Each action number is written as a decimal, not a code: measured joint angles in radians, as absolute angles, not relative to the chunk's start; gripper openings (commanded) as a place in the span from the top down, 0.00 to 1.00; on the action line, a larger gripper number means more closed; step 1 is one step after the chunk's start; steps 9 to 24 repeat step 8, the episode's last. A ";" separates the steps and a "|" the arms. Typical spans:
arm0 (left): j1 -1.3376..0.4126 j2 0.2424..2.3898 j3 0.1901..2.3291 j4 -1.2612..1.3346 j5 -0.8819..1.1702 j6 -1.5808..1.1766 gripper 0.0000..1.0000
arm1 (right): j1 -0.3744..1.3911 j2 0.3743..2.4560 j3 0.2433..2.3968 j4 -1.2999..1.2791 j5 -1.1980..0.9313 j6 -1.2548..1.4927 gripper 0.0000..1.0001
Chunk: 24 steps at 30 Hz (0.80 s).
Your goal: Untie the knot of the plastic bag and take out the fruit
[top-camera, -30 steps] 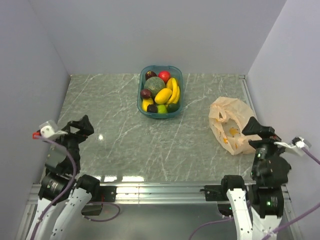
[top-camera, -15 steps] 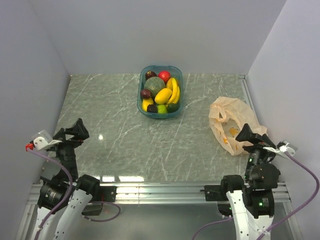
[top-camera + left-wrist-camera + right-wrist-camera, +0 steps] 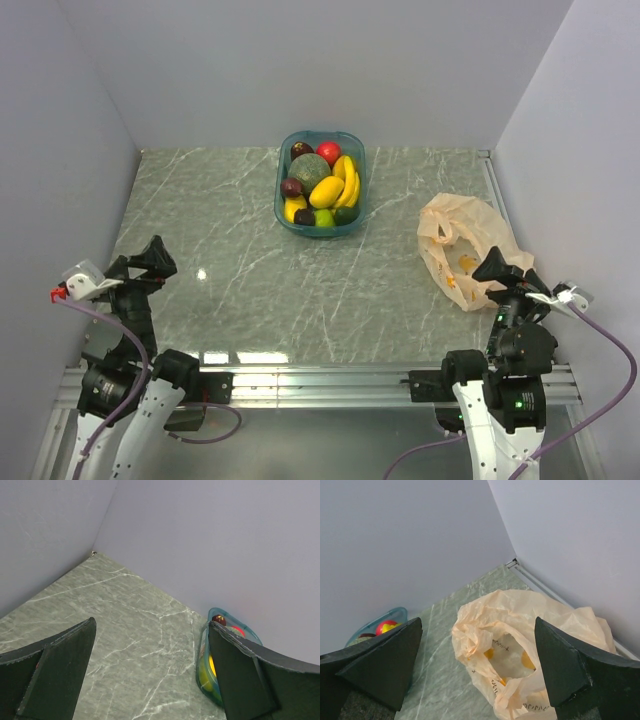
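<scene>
The plastic bag (image 3: pixel 462 250) lies slack on the table at the right, its mouth gaping open; no knot shows. In the right wrist view the bag (image 3: pixel 485 615) lies just ahead of the fingers, with yellow-orange patches inside that I cannot identify. The fruit sits in the blue tub (image 3: pixel 283 205): green melon (image 3: pixel 310 170), bananas (image 3: pixel 347 178), small yellow and dark purple pieces. My right gripper (image 3: pixel 500 265) is open and empty at the bag's near edge, and its jaws (image 3: pixel 478 622) are wide apart. My left gripper (image 3: pixel 150 258) is open and empty at the near left (image 3: pixel 151 625).
A red apple (image 3: pixel 328 152) and a lime (image 3: pixel 323 218) also lie in the tub, which shows in the left wrist view (image 3: pixel 205 660) and the right wrist view (image 3: pixel 375 625). Grey walls close in the left, back and right. A metal rail (image 3: pixel 300 375) runs along the near edge.
The right gripper has dropped a little lower, and both arms are now still. Bag, tub and fruit have not moved.
</scene>
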<state>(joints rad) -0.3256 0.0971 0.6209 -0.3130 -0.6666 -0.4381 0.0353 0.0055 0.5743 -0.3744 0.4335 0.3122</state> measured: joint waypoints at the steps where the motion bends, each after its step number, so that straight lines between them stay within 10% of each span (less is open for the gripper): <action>1: -0.323 0.098 0.621 -0.311 -0.666 -0.438 0.01 | 0.035 0.006 0.574 -0.373 0.434 0.312 0.00; 24: -0.306 0.105 0.612 -0.302 -0.648 -0.437 0.01 | 0.035 0.006 0.574 -0.370 0.434 0.312 0.00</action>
